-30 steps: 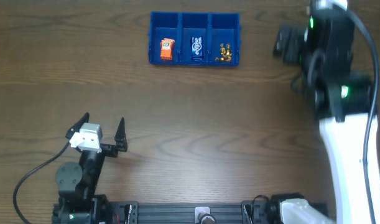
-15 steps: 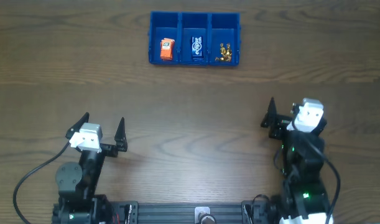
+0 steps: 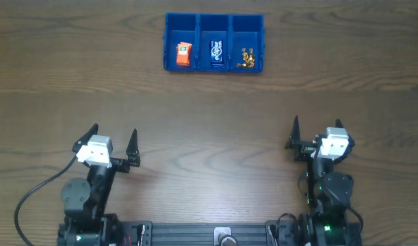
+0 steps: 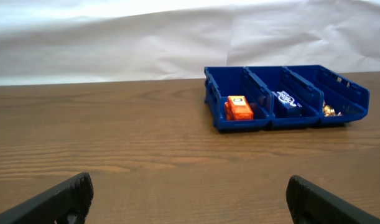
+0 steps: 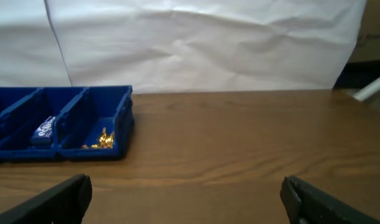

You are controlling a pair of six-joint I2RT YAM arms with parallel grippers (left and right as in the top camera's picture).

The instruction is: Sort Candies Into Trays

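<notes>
A blue three-compartment tray (image 3: 214, 16) sits at the far middle of the wooden table. Its left bin holds an orange candy (image 3: 183, 55), the middle bin a blue-wrapped candy (image 3: 216, 51), and the right bin small gold candies (image 3: 246, 59). My left gripper (image 3: 113, 139) rests open and empty near the front left. At the front right, my right gripper (image 3: 317, 131) is also open and empty. The left wrist view shows the tray (image 4: 239, 124) far ahead with the orange candy (image 4: 239, 107). In the right wrist view, the tray (image 5: 90, 152) holds the gold candies (image 5: 102, 140).
A white sheet (image 5: 196, 43) hangs behind the table's far edge. Bare wood (image 3: 215, 123) spreads between the tray and both grippers. A dark object (image 5: 367, 68) stands past the sheet's right end.
The right arm has swung down from high at the far right to a rest pose at the front right. The left arm and the candies stayed still.
</notes>
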